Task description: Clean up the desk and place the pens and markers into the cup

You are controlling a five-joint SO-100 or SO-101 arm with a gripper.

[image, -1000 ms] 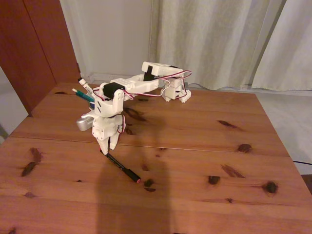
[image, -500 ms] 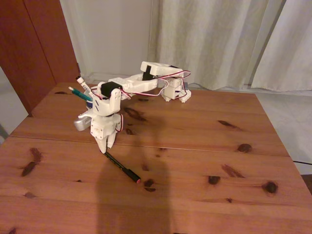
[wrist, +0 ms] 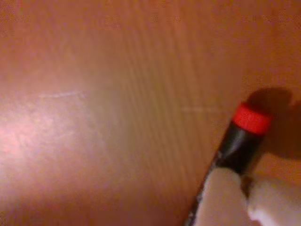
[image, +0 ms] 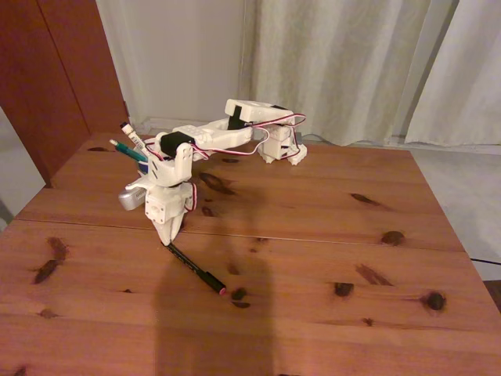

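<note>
- Black pen (image: 194, 269) lies on the bench (image: 329, 235); the gripper (image: 167, 241) has dropped onto its far end.
- Fingers (wrist: 221, 197) look clenched, but not around it.

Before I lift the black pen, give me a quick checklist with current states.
1. Gripper at the black pen: ok, its fingers meet the pen's upper end in the fixed view.
2. Jaws fully closed on pen: no; they are shut, but the pen is not between them.
3. Pen's red tip resting on the desk: ok.
4. Cup behind the arm, mostly hidden: cannot tell if upright.
5. Teal pen and white marker already stowed: ok.
</note>
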